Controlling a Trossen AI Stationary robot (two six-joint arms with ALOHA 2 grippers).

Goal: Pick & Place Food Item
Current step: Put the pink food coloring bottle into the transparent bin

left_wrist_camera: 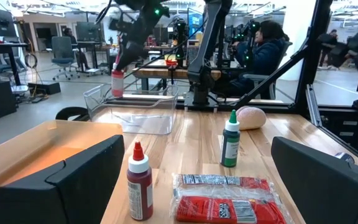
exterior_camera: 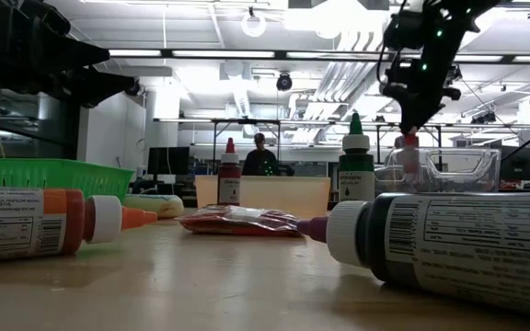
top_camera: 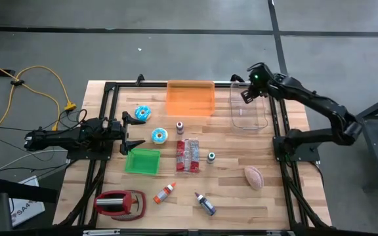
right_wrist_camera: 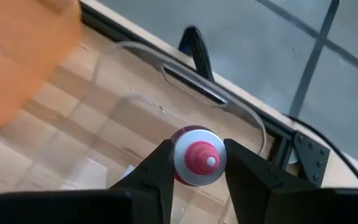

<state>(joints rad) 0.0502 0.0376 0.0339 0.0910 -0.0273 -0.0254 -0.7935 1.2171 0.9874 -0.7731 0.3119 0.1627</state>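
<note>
Carrying a small pink-capped bottle (top_camera: 247,96), the right gripper (top_camera: 249,94) hangs over the far end of the clear plastic bin (top_camera: 249,117) in the high view. The left gripper (top_camera: 132,133) waits near the green basket (top_camera: 142,161), fingers spread wide and holding nothing. This looks like the placing step: the next move probably calls for lowering the bottle inside the bin's walls before letting go.

The low view adds height that the overhead picture lacks: the bottle (exterior_camera: 410,154) hangs upright from the gripper (exterior_camera: 410,138), its lower part already behind the bin's (exterior_camera: 472,170) clear wall; whether it touches the floor I cannot tell.

The left wrist view shows the same bottle (left_wrist_camera: 117,83) from across the table, above the bin (left_wrist_camera: 143,114).

Only the right wrist view shows the grip itself: both fingers (right_wrist_camera: 157,168) pressed narrow against the bottle (right_wrist_camera: 196,157) just under its cap, with the bin's rim (right_wrist_camera: 185,81) beyond.
</note>
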